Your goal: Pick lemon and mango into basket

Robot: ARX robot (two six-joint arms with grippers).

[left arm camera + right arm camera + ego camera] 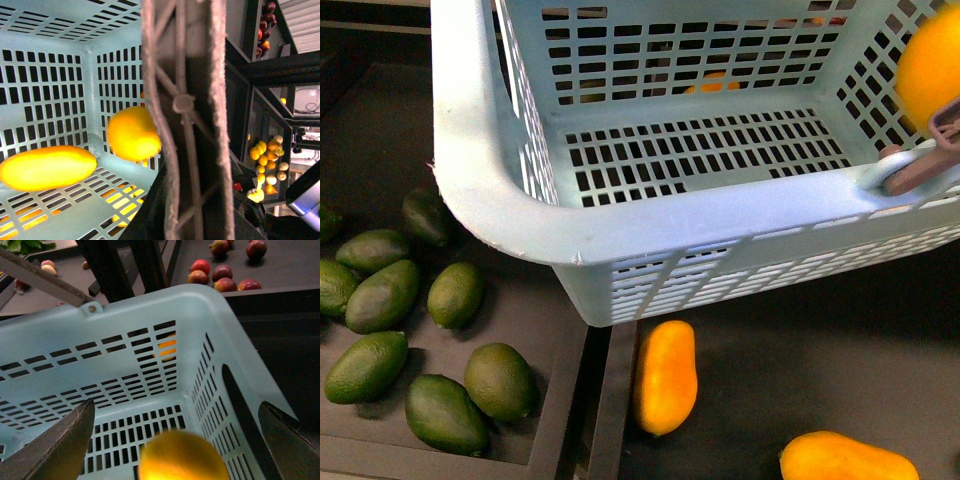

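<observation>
The pale blue basket [500,190] hangs tilted above the dark shelves. My left gripper [182,215] is shut on the basket at its rim, and the gripper's brownish finger fills the middle of the left wrist view. Inside, a long mango [47,167] lies on the slotted floor [75,210]. The plump lemon [132,132] is beside it near a corner. My right gripper [176,402] is open over the basket [125,315]. The blurred lemon [182,457] is just below its fingers, touching neither. In the front view the lemon [930,65] shows at the basket's right wall.
Two more mangoes [665,375] [845,458] lie on the dark shelf under the basket. Several dark green avocados [380,295] fill the tray to the left, past a divider [605,400]. Red fruits [220,275] sit beyond the basket. Yellow fruits [267,160] are on a far shelf.
</observation>
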